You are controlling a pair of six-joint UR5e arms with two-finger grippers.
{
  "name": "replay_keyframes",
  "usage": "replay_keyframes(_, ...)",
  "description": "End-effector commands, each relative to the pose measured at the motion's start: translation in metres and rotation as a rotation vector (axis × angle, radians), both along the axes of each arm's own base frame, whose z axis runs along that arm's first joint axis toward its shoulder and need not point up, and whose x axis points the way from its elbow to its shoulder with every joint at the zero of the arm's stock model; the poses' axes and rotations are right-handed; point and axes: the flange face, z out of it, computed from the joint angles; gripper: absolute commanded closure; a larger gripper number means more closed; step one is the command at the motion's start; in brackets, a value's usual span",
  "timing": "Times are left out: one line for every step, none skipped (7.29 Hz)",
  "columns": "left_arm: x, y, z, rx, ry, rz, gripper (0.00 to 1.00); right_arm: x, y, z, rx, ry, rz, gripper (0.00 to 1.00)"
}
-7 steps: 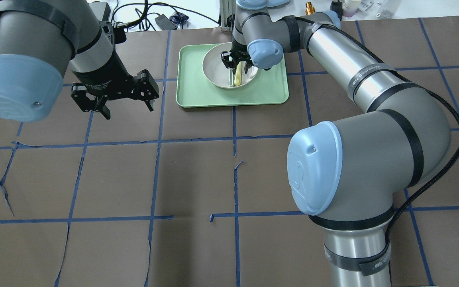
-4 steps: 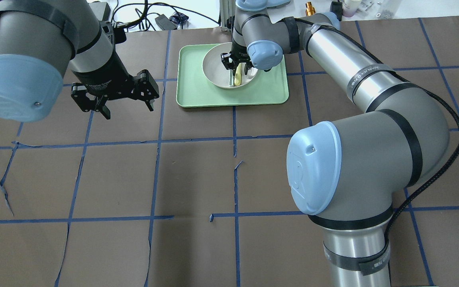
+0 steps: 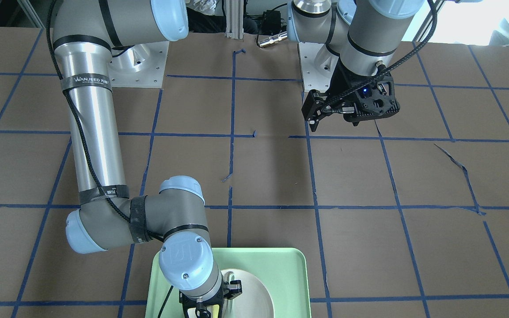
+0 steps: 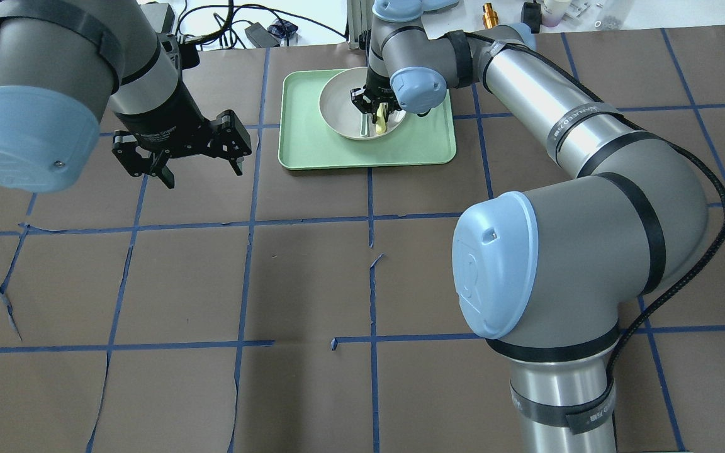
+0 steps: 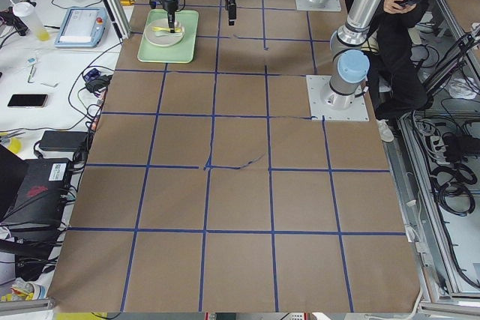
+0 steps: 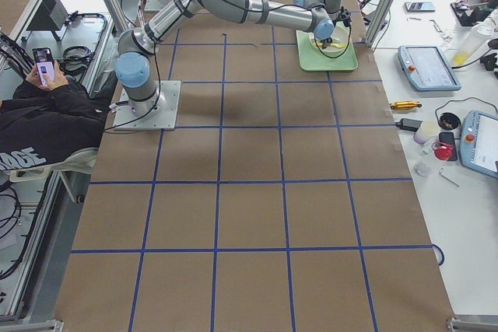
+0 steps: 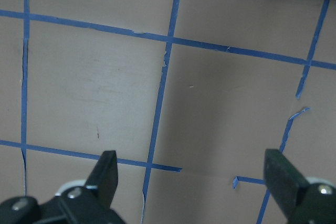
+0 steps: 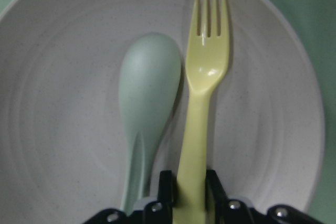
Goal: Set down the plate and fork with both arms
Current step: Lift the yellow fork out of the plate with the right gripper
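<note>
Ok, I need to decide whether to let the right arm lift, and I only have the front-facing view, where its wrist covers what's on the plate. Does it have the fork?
Observer: Not yet. In the right wrist view the jaws of the right gripper are still closing around the handle of the fork.
Operator: Anything else on that plate?
Observer: A grey-green spoon lies right beside the fork on the plate, outside the jaws.
Operator: And the left side?
Observer: Its wrist view shows the left gripper with jaws wide apart over the brown table, nothing between them.
</note>
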Motion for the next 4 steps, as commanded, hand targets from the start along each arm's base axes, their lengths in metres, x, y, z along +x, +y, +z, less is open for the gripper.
replay_keyframes(0.000,0.000,0.000,0.000,0.000,-0.001,0.00,-0.001,0.001,-0.001,0.004,0.001,-0.002,0.78)
replay_keyframes(0.000,0.000,0.000,0.000,0.000,0.000,0.00,-0.001,0.001,0.007,-0.007,-0.001,0.001,0.78)
replay_keyframes(0.000,-0.001,0.000,-0.002,0.000,0.000,0.00,-0.002,0.002,0.023,-0.025,0.002,0.005,0.78)
replay_keyframes(0.000,-0.001,0.000,0.000,0.000,-0.001,0.00,-0.006,0.002,0.030,-0.043,0.040,0.014,0.77)
